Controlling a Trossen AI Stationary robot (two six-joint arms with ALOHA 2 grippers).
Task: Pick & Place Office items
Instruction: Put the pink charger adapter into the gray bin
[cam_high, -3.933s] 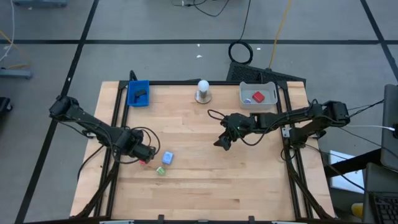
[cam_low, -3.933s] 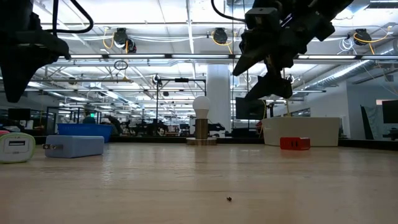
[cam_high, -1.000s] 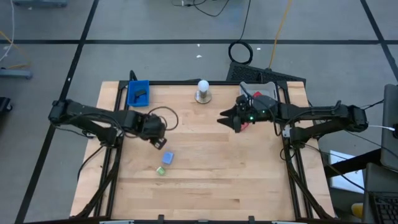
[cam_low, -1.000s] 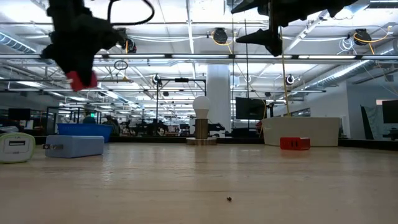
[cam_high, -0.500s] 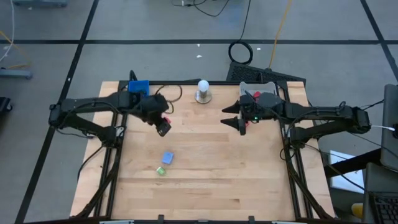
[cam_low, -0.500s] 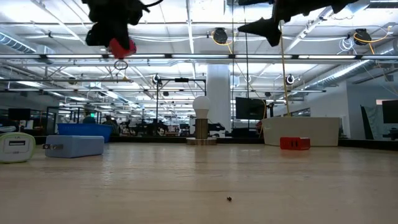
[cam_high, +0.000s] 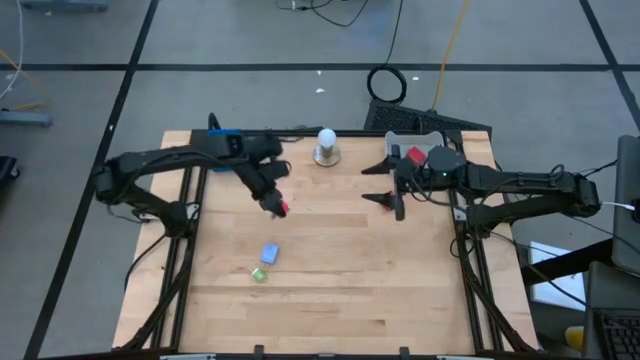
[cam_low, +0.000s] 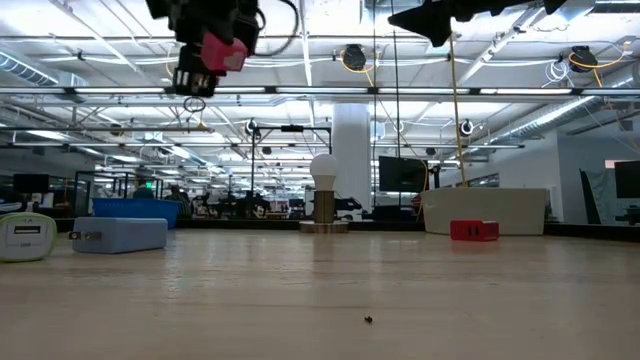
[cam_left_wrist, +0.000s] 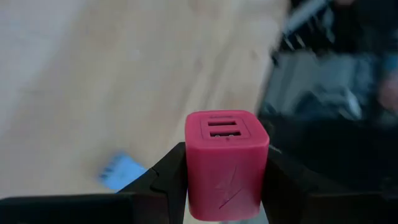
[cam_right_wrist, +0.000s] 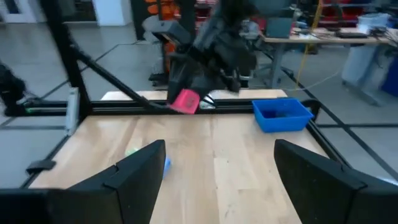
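Two claw fingers (cam_left_wrist: 163, 180) pinch red block (cam_left_wrist: 226, 163).

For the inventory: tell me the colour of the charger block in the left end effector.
Pinkish red. The charger block shows best in the left wrist view, clamped in the left end effector.

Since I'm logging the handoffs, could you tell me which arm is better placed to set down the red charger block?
Left: the left gripper already clamps the red charger block above the table. The right gripper hangs open and empty.
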